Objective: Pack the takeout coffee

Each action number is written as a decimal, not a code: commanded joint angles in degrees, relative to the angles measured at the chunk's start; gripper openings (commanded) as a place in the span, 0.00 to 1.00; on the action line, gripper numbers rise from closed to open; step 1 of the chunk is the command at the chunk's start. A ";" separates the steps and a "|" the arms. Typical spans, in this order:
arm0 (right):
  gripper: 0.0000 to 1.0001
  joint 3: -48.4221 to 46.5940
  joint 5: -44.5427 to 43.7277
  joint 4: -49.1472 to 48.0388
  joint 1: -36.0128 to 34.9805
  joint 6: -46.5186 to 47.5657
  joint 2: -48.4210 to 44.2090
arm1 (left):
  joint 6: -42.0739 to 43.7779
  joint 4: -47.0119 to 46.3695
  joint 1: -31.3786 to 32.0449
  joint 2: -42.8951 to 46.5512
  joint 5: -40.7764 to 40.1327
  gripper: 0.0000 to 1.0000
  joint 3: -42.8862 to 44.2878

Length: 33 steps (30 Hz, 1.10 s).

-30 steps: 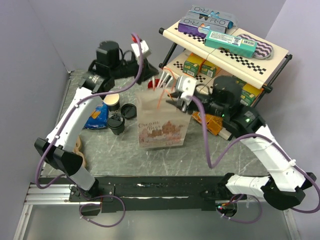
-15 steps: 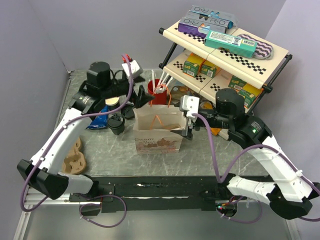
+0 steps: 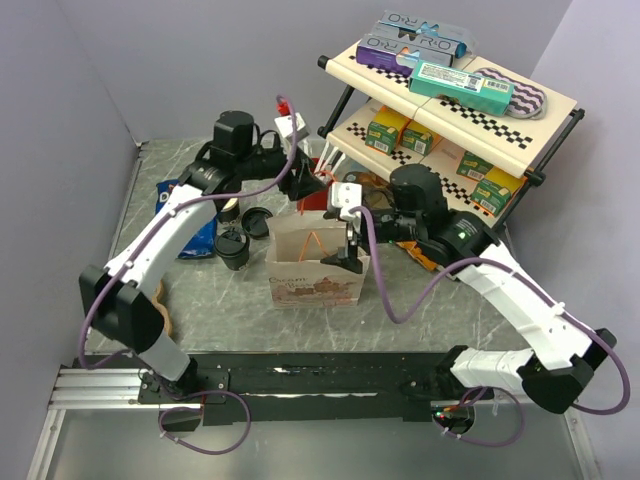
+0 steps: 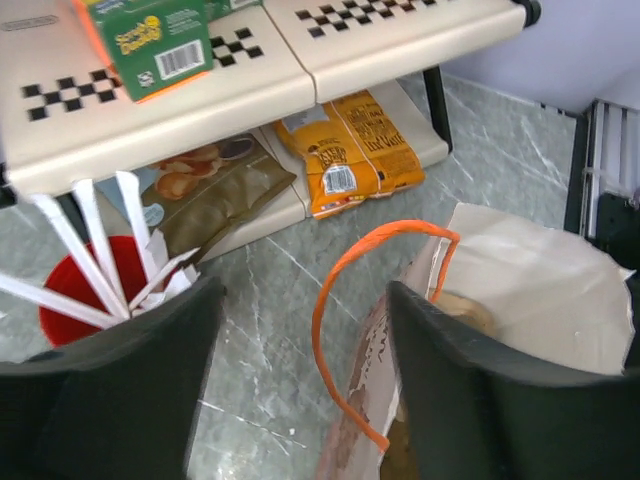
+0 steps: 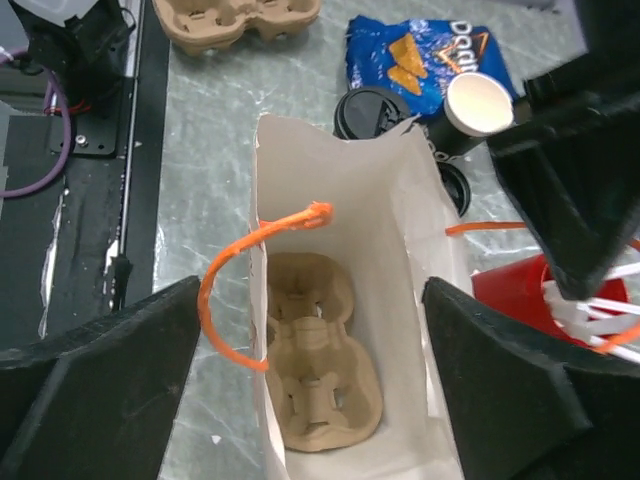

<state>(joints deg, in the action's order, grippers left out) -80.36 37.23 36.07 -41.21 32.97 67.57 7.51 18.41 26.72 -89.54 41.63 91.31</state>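
While the left end effector point(image 4: 297, 340) and right end effector point(image 5: 310, 340) hang wide and empty by the paper bag point(image 3: 315, 268), the takeout coffee point(image 3: 232, 249) sits on the counter point(image 3: 420, 312) left of it, not packed yet.

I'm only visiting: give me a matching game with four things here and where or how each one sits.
1 white paper bag with orange handles
2 red plastic cup
3 blue crisp bag
4 orange snack packet

A on the rack's bottom shelf
B holds a brown pulp cup carrier
C holds white straws
D flat on the grey table

Pairs: 1-B, 2-C, 3-D, 4-A
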 commanded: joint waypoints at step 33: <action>0.00 -16.16 -0.15 -2.32 0.17 -3.79 0.90 | 4.80 5.93 0.70 0.50 -0.49 0.02 21.29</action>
<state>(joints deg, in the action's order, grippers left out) -99.39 36.07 35.99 -41.21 30.87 69.71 10.46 24.62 27.27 -90.65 42.11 116.51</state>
